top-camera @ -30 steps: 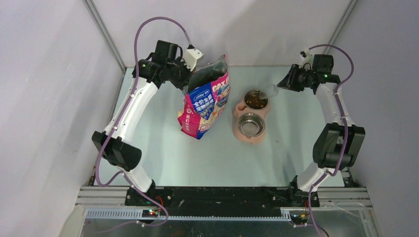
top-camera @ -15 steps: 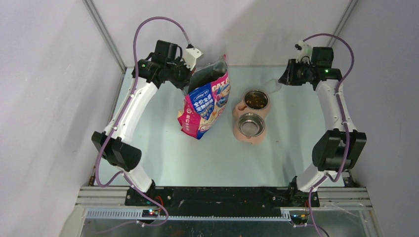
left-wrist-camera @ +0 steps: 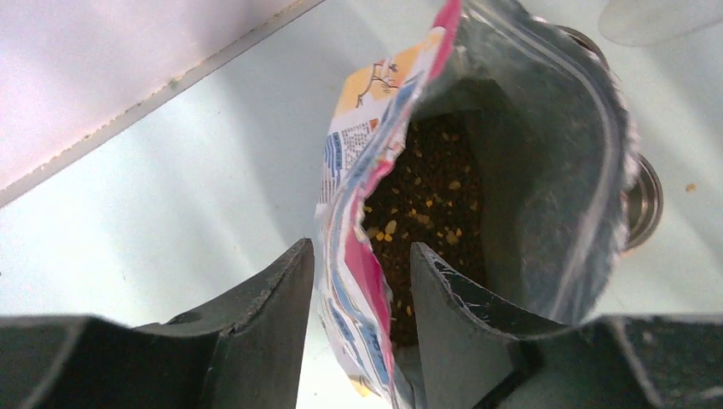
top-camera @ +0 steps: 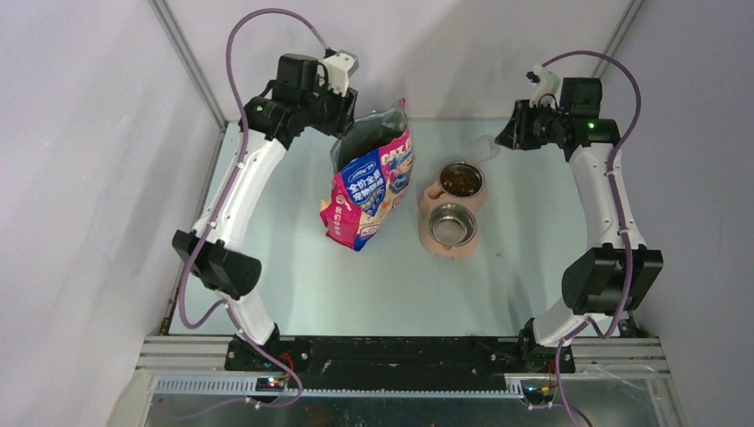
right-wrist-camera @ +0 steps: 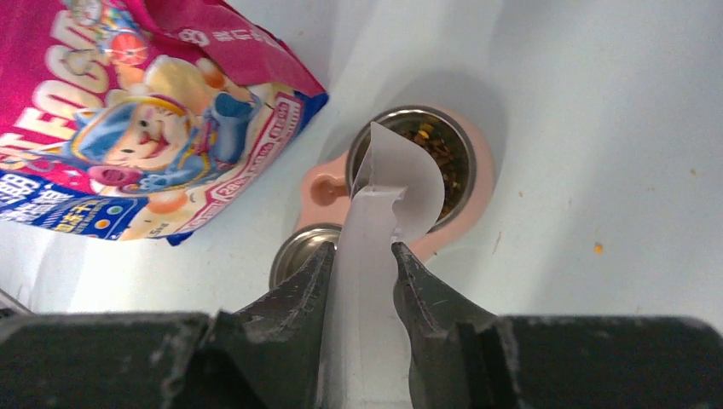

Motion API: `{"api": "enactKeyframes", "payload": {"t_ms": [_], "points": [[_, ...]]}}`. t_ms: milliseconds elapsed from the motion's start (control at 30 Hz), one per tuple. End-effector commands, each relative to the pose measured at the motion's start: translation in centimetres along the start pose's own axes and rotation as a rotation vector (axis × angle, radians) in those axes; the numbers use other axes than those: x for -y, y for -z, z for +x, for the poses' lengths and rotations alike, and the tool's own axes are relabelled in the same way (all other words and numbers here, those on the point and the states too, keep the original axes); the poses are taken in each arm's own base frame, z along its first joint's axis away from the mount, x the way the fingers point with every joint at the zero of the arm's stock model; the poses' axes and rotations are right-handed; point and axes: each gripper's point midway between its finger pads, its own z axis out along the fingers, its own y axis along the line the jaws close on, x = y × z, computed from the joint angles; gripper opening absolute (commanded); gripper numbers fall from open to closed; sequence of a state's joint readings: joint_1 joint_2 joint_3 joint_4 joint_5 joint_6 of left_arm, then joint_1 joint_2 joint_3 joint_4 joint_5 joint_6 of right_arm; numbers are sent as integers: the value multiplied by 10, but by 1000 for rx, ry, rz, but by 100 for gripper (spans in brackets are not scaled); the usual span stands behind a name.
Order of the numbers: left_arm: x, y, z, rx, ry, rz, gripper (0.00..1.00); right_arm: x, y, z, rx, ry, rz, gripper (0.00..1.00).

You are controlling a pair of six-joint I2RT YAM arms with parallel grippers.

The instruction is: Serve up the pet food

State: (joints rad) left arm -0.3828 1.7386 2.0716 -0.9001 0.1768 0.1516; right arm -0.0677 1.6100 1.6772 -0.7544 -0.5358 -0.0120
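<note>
From above, the bag [top-camera: 369, 191] stands upright on the table [top-camera: 293, 267], mouth open, just left of the pink feeder [top-camera: 427, 233]. My left end effector [top-camera: 340, 116] sits at the bag's top far edge, open around the rim and not holding or steadying it. My right end effector [top-camera: 502, 138] hangs beyond the feeder with the clear scoop [top-camera: 487, 147]. The far bowl [top-camera: 460, 181] holds pet food [top-camera: 458, 184]; the near bowl [top-camera: 452, 224] looks empty.

Through my left wrist camera, my fingers [left-wrist-camera: 273, 290] stand a moderate way apart, astride the bag's rim. The pink wall passes between them without being pinched, so I judge this end effector open, not gripping. Deep inside the bag lies more dark kibble.

Through my right wrist camera, my end effector is closed narrowly on the scoop's handle. Its cup points out above the far bowl, which suits tipping food there. I cannot tell whether any kibble is in the cup. The near bowl probably needs the next serving.
</note>
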Motion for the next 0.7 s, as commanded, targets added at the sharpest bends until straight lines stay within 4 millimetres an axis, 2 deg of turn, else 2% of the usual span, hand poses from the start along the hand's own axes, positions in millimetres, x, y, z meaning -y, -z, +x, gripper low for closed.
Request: {"api": "enactKeyframes", "payload": {"t_ms": [0,133,167,200,333,367,400,433,467,500,533,567,600,633,667], "points": [[-18,-14,-3,-7,65,-90,52,-43,32,-44,129,125,-55,0],[-14,-17,7,-60,61,-61,52,-59,43,-70,198,158,-70,0],[-12,-18,9,-71,60,-54,52,-73,45,-79,218,167,-96,0],[-11,-18,12,-84,61,-48,52,-79,46,-85,238,172,-107,0],[-10,-17,17,-94,57,-44,37,-115,48,-118,325,206,-170,0],[-10,-16,18,-94,58,-43,30,-133,53,-128,357,229,-198,0],[-9,-16,17,-93,60,-43,26,-138,50,-135,376,240,-204,0],[-9,-16,18,-94,66,-44,18,-158,56,-145,411,266,-236,0],[-9,-16,18,-94,70,-45,13,-165,50,-153,433,281,-240,0],[-9,-17,18,-94,77,-46,5,-189,57,-162,474,327,-275,0],[-9,-17,18,-94,82,-46,1,-208,54,-169,504,385,-279,0],[-9,-17,16,-89,92,-45,1,-215,51,-172,515,414,-266,0],[-8,-17,16,-87,98,-41,0,-221,40,-172,511,457,-266,0],[-7,-16,14,-81,105,-36,0,-240,45,-173,527,484,-296,0],[-7,-14,11,-72,105,-37,0,-252,40,-171,521,502,-321,0]]}}
